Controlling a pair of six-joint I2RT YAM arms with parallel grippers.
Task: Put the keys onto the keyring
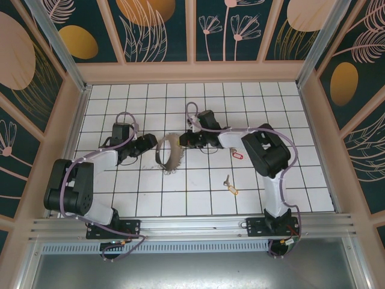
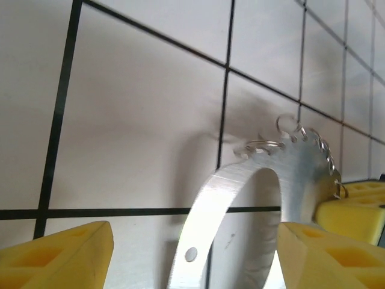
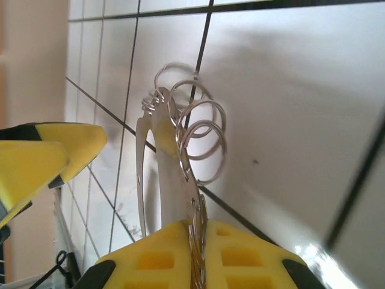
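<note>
Top external: keyring (image 1: 168, 154) flanked by one gaping claw and gripped by the other, keys lying loose on the tiles

The keyring is seen standing on edge on the white tiled table (image 1: 120, 198), between the left gripper (image 1: 150, 144) and the right gripper (image 1: 185, 139). From the left wrist, the yellow fingers (image 2: 54, 256) are spread wide, and the metal band rises between them, close against the right-hand pad in that view. From the right wrist, the jaws are nearly shut. The band and its small fringe rings (image 3: 201, 141) are pinched between the two fingers. The keyring is clamped. The red-tagged key (image 1: 236, 155) is spotted just beside the right arm (image 1: 267, 153), and the tan-tagged key (image 1: 230, 186) nearer the front edge. Both are well apart from the hoop.
</note>
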